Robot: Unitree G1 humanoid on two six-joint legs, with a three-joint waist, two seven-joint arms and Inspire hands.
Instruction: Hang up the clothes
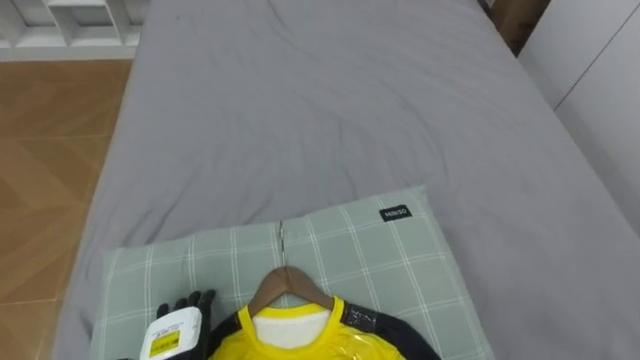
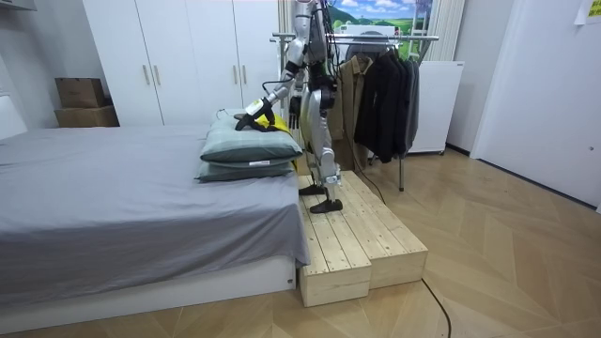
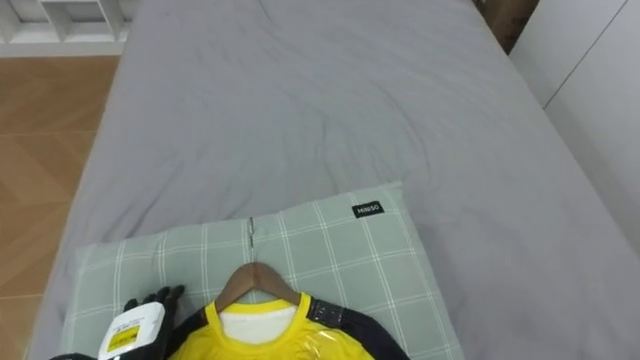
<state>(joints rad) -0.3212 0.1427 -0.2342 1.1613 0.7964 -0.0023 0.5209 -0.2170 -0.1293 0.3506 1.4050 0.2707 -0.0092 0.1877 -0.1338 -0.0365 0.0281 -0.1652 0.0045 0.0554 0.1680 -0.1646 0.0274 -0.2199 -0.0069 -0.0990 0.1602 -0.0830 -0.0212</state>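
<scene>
1. The left hand (image 1: 188, 306) rests on the pillow (image 1: 385, 260), its fingers seemingly straight and holding nothing.
2. Just beside it, the yellow shirt (image 1: 300, 346) lies on its wooden hanger (image 1: 290, 284).
3. The grey bed (image 1: 330, 100) stretches beyond.
4. The right hand (image 2: 299, 113) hangs at the hip; it is open.
</scene>
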